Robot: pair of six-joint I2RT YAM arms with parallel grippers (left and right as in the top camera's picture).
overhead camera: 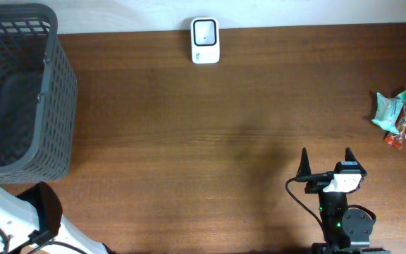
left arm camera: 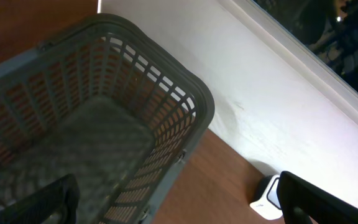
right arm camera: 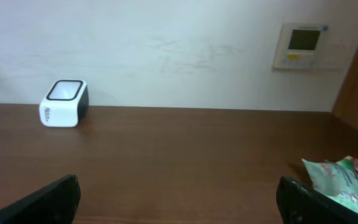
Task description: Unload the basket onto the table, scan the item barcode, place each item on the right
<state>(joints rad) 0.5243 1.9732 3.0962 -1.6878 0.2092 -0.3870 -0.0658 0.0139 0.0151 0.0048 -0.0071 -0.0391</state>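
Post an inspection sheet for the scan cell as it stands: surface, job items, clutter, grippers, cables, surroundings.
Surface: brown wooden table, no spills or damage seen.
Job's things: white scanner at the far edge, against the wall; snack packets piled at the right edge, apart from both grippers.
Clutter: grey mesh basket at the left edge.
Grippers: right gripper at the near edge, fingers open, holding nothing; left gripper facing the basket, fingers open, holding nothing.
Cables: black cable looping beside the right arm.
Surroundings: white wall with a control panel mounted on it.
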